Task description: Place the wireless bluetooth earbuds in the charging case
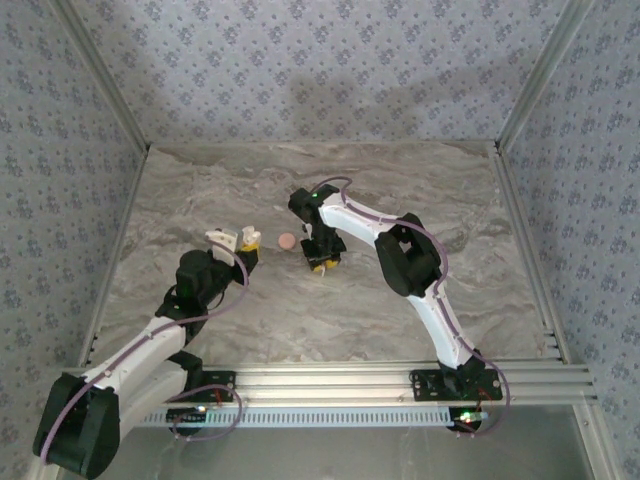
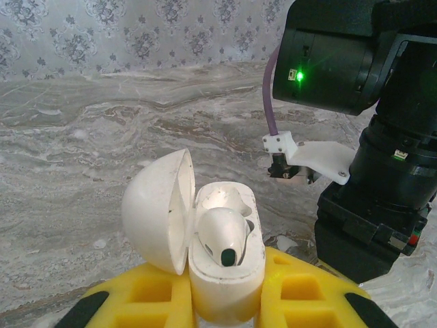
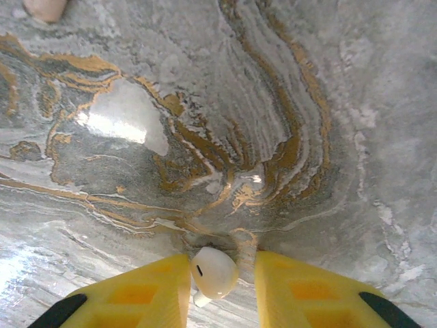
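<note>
My left gripper (image 2: 226, 304) is shut on the white charging case (image 2: 229, 290), held upright with its lid (image 2: 156, 212) swung open to the left. One white earbud (image 2: 222, 236) sits in a socket of the case. In the top view the left gripper (image 1: 240, 245) holds the case (image 1: 220, 238) left of centre. My right gripper (image 1: 323, 262) points down at the table. Between its yellow fingers (image 3: 147, 290) lies a second earbud (image 3: 214, 272), against the left finger, with a strip of table showing before the right finger. The right gripper (image 3: 220, 273) is open around it.
A small pinkish round disc (image 1: 287, 240) lies on the marble table (image 1: 400, 170) between the two grippers, also the disc (image 3: 44, 8) at the top left of the right wrist view. The right arm's black wrist (image 2: 382, 137) stands close to the right of the case.
</note>
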Robot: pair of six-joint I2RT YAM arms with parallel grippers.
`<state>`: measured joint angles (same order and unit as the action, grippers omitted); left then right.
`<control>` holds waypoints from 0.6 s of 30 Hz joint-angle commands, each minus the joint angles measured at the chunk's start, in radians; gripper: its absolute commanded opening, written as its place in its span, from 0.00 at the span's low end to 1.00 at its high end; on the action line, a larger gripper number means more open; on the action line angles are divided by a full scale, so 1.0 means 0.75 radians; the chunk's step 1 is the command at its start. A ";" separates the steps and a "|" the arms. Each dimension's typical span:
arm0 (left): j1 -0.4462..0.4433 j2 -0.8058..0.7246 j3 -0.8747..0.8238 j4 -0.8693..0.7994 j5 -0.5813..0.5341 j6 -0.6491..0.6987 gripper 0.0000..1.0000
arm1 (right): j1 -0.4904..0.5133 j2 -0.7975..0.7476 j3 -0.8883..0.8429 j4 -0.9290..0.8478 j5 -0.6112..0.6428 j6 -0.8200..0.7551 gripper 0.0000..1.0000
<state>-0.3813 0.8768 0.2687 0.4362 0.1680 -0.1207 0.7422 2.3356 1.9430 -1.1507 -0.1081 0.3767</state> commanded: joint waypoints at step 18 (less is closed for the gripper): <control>0.003 0.023 0.031 0.032 0.116 0.021 0.13 | 0.007 -0.253 -0.306 0.345 0.006 -0.035 0.21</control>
<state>-0.3813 0.8803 0.2687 0.4374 0.1951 -0.1204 0.7425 2.2375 1.7851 -1.0111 -0.0940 0.3679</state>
